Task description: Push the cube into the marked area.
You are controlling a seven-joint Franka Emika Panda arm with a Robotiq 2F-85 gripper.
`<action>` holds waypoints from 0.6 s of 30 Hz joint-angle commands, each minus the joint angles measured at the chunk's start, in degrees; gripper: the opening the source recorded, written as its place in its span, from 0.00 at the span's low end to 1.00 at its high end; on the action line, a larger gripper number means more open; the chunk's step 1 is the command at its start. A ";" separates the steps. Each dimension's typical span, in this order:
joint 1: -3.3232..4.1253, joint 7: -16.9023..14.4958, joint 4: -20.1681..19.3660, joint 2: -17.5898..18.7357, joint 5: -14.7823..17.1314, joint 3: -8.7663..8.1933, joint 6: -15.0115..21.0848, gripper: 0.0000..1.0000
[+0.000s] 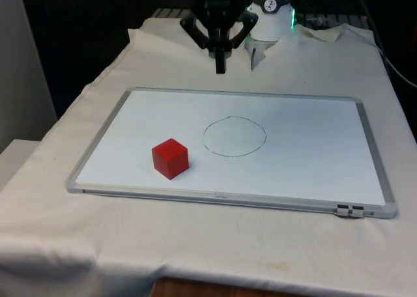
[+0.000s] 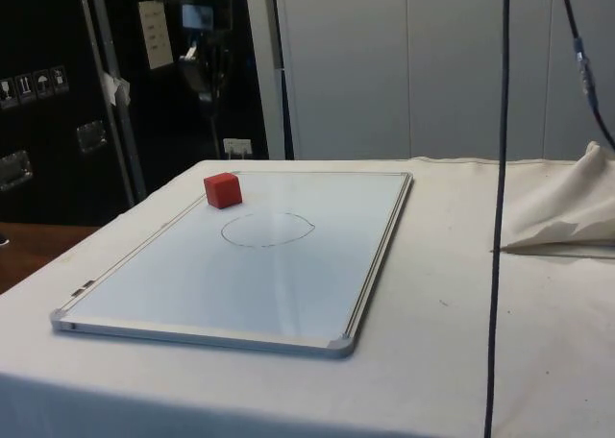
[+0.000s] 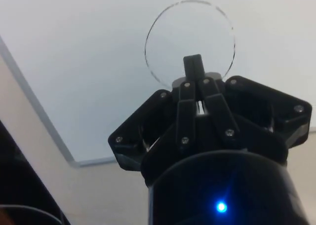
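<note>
White-clothed table (image 1: 215, 245), whiteboard (image 1: 313, 173): red cube (image 1: 171, 158) left of drawn circle (image 1: 234, 136). Black gripper (image 1: 221, 68), fingers closed, empty, hovers far side; should descend left of cube, push rightward.

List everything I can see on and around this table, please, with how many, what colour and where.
Cube: one, red, on the whiteboard, towards the front view's left, outside the circle.
Circle: one, thin dark line drawn near the middle of the whiteboard, nothing inside it.
Whiteboard: one, white with a grey frame, lying flat on the cloth.
Cloth: one, white, covering the table, bunched up at one end in the side view.
Cables: two, black, hanging down in the side view.
Gripper: one, black, fingers closed together, raised above the far edge of the whiteboard, touching nothing.
</note>
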 commanded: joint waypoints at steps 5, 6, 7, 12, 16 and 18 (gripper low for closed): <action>-1.20 -3.04 2.06 3.78 3.95 -0.40 1.49 0.00; -0.52 -2.29 1.60 3.09 2.98 -0.80 1.15 0.00; -1.26 -3.38 2.29 4.30 4.41 -0.57 1.66 0.00; -1.26 -4.47 4.07 6.59 6.19 -1.43 2.86 0.00; -1.32 -4.64 5.04 7.73 6.42 -1.66 4.35 0.00; -1.43 -4.76 5.16 8.19 6.53 -1.66 5.33 0.00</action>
